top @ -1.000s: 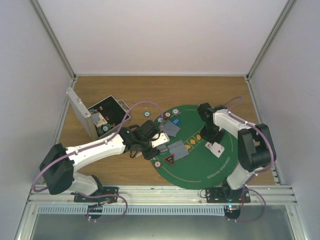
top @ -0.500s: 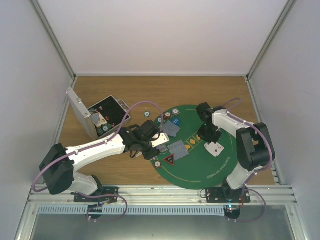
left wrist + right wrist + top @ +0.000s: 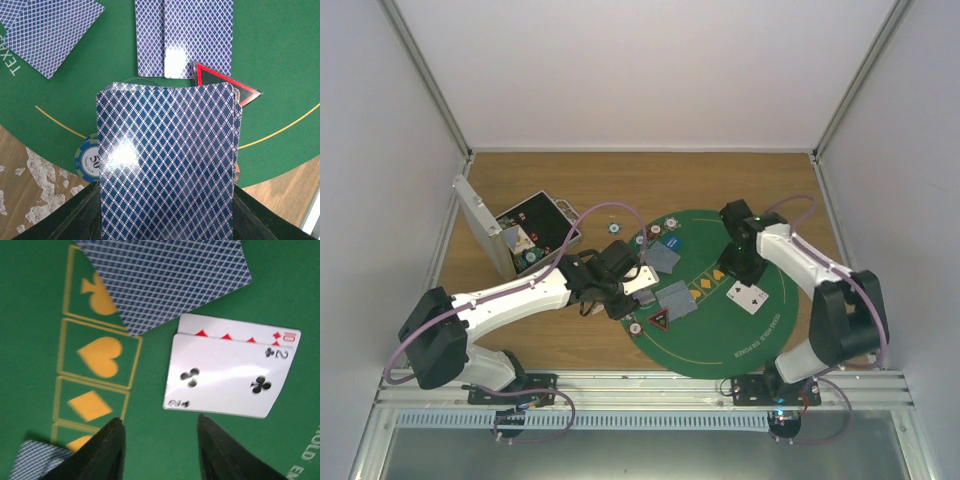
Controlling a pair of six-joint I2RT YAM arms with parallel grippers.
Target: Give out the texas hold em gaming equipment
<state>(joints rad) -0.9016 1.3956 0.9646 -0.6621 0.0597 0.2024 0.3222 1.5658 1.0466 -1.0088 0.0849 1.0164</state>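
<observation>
Your left claw (image 3: 165, 216) grips the deck (image 3: 167, 160), so more cards are left to deal. Your right claw (image 3: 160, 450) hangs open above two face-up cards (image 3: 227, 382) on the mat (image 3: 720, 345).

The top camera hangs above and behind the arm bases and looks down from well off on the whole table (image 3: 570, 190) and the green mat (image 3: 720, 340). The left wrist camera looks steeply down from close in, over a held deck (image 3: 167, 170), onto the mat's near-left edge. The right wrist camera peers down just as closely on two face-up cards (image 3: 227, 375) at the mat's right side, and both patches also show in the top view.
</observation>
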